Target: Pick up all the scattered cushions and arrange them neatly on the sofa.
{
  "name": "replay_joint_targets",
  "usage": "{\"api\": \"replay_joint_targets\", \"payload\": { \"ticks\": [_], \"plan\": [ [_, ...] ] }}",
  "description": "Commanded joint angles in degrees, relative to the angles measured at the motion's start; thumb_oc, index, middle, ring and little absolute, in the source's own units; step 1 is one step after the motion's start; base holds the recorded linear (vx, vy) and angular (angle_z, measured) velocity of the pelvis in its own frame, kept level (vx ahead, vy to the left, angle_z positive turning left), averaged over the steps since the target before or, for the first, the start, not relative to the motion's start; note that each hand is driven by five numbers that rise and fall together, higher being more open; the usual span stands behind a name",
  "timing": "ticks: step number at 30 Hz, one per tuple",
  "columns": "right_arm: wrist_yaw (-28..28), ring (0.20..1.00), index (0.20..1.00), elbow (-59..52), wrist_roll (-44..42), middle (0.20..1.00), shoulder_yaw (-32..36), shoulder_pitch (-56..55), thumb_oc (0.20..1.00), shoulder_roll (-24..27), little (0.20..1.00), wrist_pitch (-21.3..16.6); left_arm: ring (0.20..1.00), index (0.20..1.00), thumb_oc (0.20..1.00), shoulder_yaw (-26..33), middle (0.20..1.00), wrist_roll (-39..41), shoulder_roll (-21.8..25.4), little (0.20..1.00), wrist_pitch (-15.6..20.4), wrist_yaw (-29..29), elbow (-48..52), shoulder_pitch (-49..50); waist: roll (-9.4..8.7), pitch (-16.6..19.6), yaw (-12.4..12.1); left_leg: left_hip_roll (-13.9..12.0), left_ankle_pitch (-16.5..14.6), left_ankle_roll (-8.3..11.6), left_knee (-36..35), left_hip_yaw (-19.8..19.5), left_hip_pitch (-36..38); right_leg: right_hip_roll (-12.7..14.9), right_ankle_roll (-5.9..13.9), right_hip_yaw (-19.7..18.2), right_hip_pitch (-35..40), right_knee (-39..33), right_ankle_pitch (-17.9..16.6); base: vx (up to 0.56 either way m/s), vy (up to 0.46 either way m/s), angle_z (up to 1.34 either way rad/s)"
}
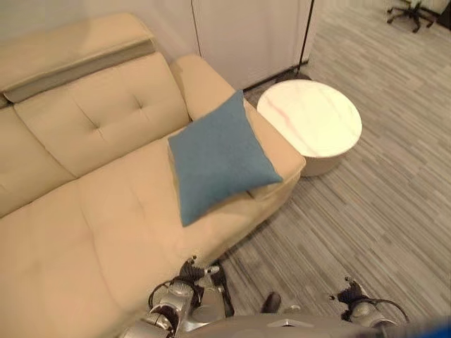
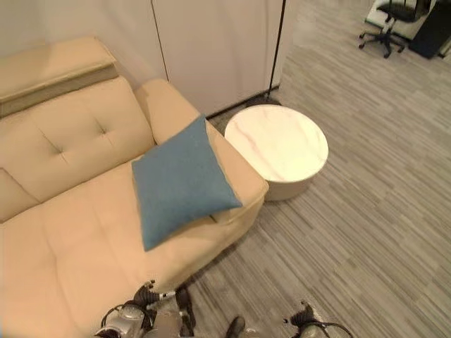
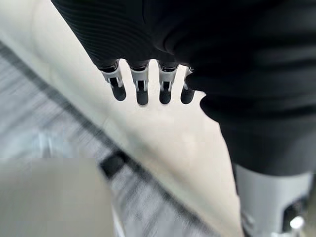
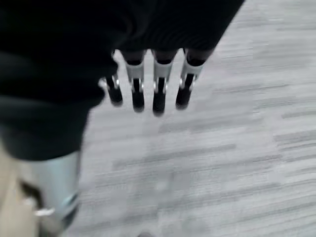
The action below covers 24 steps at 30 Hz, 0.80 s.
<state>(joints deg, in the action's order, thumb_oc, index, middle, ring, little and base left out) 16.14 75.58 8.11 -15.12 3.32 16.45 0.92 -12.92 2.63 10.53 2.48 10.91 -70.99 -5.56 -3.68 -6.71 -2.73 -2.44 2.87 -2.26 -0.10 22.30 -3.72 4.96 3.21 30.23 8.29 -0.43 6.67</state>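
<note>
A blue square cushion [image 1: 218, 158] lies on the seat of the beige sofa [image 1: 84, 218], turned like a diamond. One corner of it rests against the right armrest [image 1: 278, 151]. In the left wrist view my left hand [image 3: 141, 88] hangs with straight fingers beside the sofa's front edge [image 3: 163, 143], holding nothing. My right hand [image 4: 158, 94] shows in the right wrist view, its fingers straight and empty above the grey striped carpet [image 4: 212, 148]. Neither hand is near the cushion.
A low round white table [image 1: 310, 120] stands on the carpet just right of the armrest. White cabinet doors [image 2: 211, 49] line the wall behind the sofa. An office chair [image 2: 387, 21] sits far back right. Open carpet stretches to the right.
</note>
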Motion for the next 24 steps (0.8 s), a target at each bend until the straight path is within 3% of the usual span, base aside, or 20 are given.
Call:
{"api": "replay_joint_targets", "payload": {
  "ticks": [1, 2, 3, 4, 5, 7, 9, 10, 13, 17, 24],
  "plan": [
    [0.1, 1.0, 1.0, -2.5, 1.4, 1.0, -1.5, 1.3, 1.0, -0.6, 1.0, -0.6, 1.0, 1.0, 1.0, -0.5, 1.0, -2.4, -0.2, 1.0, -0.4, -0.1, -0.8, 2.9, 0.38, -0.2, -1.4, 1.8, -6.7, 2.01, 4.5, -3.1, -1.7, 2.0, 3.8, -7.6, -2.7, 6.5, 0.6, 0.17, 0.139, 0.11],
    [0.1, 1.0, 1.0, -2.5, 1.4, 1.0, -1.5, 1.3, 1.0, -0.6, 1.0, -0.6, 1.0, 1.0, 1.0, -0.5, 1.0, -2.4, -0.1, 1.0, -0.4, -0.1, -0.8, 2.9, 0.35, -0.2, -1.4, 1.9, -6.7, 1.94, 4.4, -3.1, -1.7, 2.2, 3.88, -7.7, -2.8, 6.7, 0.7, 0.13, 0.18, 0.08],
    [0.0, 1.0, 1.0, -3.1, 2.3, 1.0, -1.8, 1.8, 1.0, -1.1, 1.0, -0.4, 1.0, 1.0, 1.0, -0.5, 1.0, -2.5, 0.2, 1.0, -0.4, 0.2, -0.3, 2.4, 0.92, -0.8, -1.7, 2.7, -7.9, 0.58, 3.9, -4.0, -0.3, 5.1, 5.9, -7.8, -6.8, 16.3, -0.7, 0.11, 0.189, 0.15],
    [-0.1, 1.0, 1.0, -3.4, 2.6, 1.0, -2.0, 2.0, 1.0, -1.0, 1.0, -0.4, 1.0, 1.0, 1.0, -0.6, 1.0, -2.6, 0.3, 1.0, -0.3, 0.2, -0.1, 2.3, 1.2, -1.1, -1.7, 3.3, -8.3, -0.13, 3.9, -4.4, 0.3, 6.5, 7.07, -7.8, -8.3, 19.7, -2.3, 0.09, 0.224, 0.11],
    [-0.2, 1.0, 1.0, -4.0, 2.6, 1.0, -2.0, 2.3, 1.0, -1.0, 1.0, -0.6, 1.0, 1.0, 1.0, -1.1, 1.0, -3.0, 0.5, 1.0, -0.2, 0.3, 0.0, 1.9, 1.75, -1.6, -1.3, 3.4, -7.5, -0.98, 3.9, -4.7, 0.2, 6.7, 6.82, -8.9, -11.0, 23.5, -5.5, 0.06, 0.123, 0.18],
    [-0.3, 1.0, 1.0, -4.4, 2.7, 1.0, -2.1, 2.5, 1.0, -1.2, 1.0, -0.8, 1.0, 1.0, 1.0, -1.4, 1.0, -3.1, 0.7, 1.0, 0.0, 0.5, 0.1, 1.8, 2.71, -2.2, -0.5, 3.6, -8.0, -1.43, 3.5, -6.6, 2.0, 5.7, 6.12, -12.8, -14.0, 27.3, -5.7, 0.11, 0.057, 0.43],
    [-0.5, 1.0, 1.0, -6.3, 2.1, 1.0, -3.0, 2.9, 1.0, -0.9, 1.0, -2.6, 1.0, 1.0, 1.0, -1.8, 1.0, -3.4, 1.4, 1.0, 0.5, 0.4, 0.3, 1.5, 3.3, -2.6, 0.0, 3.9, -8.0, -1.11, 3.1, -9.7, 3.2, 3.7, 4.73, -16.1, -16.0, 24.7, -3.7, 0.2, -0.076, 0.64],
    [-0.3, 1.0, 1.0, -7.6, 1.7, 1.0, -3.6, 3.8, 1.0, -1.3, 1.0, -2.2, 1.0, 1.0, 1.0, -2.4, 1.0, -3.5, 0.9, 1.0, 0.6, 0.7, 0.1, 1.3, 3.47, -3.3, 1.8, 4.7, -8.1, -0.62, 3.2, -13.2, 3.7, 1.0, 4.52, -22.9, -17.9, 16.9, -3.8, 0.24, -0.15, 0.86],
    [-0.3, 1.0, 1.0, -6.9, 1.3, 1.0, -2.9, 3.5, 1.0, -0.8, 1.0, -2.0, 1.0, 1.0, 1.0, -2.9, 1.0, -4.2, 0.9, 1.0, 0.5, 0.5, -0.4, 0.4, 2.84, -3.2, 3.4, 5.6, -8.1, 0.04, 3.0, -16.6, 3.7, -1.2, 4.87, -29.8, -18.0, 10.4, -5.3, 0.14, -0.133, 0.95],
    [0.1, 1.0, 1.0, -5.4, 1.2, 1.0, -2.6, 2.7, 1.0, -1.0, 1.0, -1.7, 1.0, 1.0, 1.0, -2.6, 1.0, -2.8, 0.3, 1.0, 0.4, 1.1, -0.8, 0.7, 2.18, -1.3, 3.2, 4.9, -7.2, 1.57, 1.3, -18.2, 4.0, -1.4, 3.91, -27.9, -13.6, 4.7, -6.1, 0.1, -0.178, 1.01],
    [1.2, 1.0, 1.0, -3.4, 1.9, 1.0, -1.6, 0.9, 1.0, -1.1, 1.0, -1.6, 1.0, 1.0, 1.0, -2.2, 1.0, -2.3, -0.5, 1.0, -0.4, 0.9, -0.7, 1.9, 1.52, 0.5, 3.2, 3.6, -6.6, 3.07, 0.0, -18.7, 6.6, -2.0, 2.57, -24.7, -7.0, -0.9, -5.8, 0.07, -0.071, 0.2]
  ]
}}
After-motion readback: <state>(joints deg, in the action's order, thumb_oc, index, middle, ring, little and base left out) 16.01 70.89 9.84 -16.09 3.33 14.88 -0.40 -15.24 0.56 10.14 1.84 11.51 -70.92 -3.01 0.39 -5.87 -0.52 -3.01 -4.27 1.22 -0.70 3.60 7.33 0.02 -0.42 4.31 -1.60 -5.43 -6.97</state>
